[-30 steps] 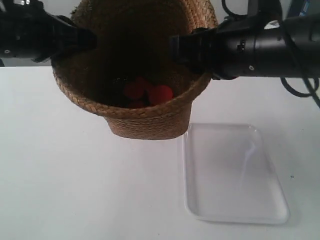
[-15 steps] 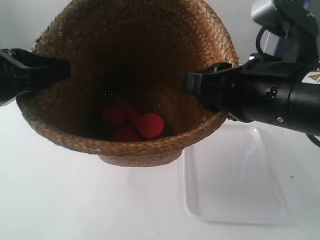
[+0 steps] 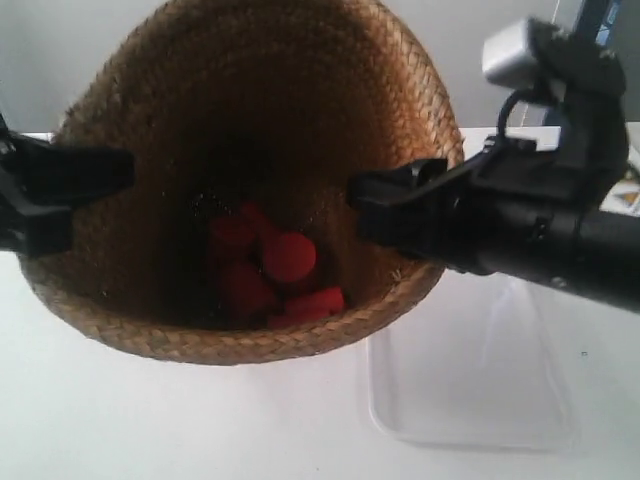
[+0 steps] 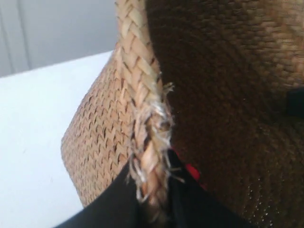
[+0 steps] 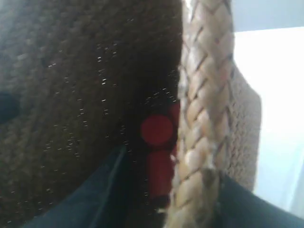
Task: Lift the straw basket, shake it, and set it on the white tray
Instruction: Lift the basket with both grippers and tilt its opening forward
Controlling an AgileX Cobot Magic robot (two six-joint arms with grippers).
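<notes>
- Since the earlier frames, the straw basket (image 3: 250,150) has swung up toward the camera. It now fills the upper left and centre of the exterior frame, where a second ago it sat small at upper centre.
- Basket mouth is tipped toward the camera, showing the dark woven inside.
- Red pieces (image 3: 290,255) inside have spread; they now lie in a loose clump low in the basket, centre of frame.
- Basket is held off the bench (image 3: 120,420), not on the white tray (image 3: 470,400). Its lower rim hides the tray's upper left corner in the frame.
- Tray lies flat on the bench at lower right of the exterior frame.
- Arm at the exterior view's left (image 3: 55,190) meets the basket rim at mid-left; arm at the exterior view's right (image 3: 500,225) meets it at mid-right.
- Left jaws: pinching the braided rim, one black finger (image 4: 114,199) outside the wall and one inside, rim frayed at the grip.
- Right jaws: likewise pinching the rim, with a dark finger (image 5: 102,190) inside and another outside.
</notes>
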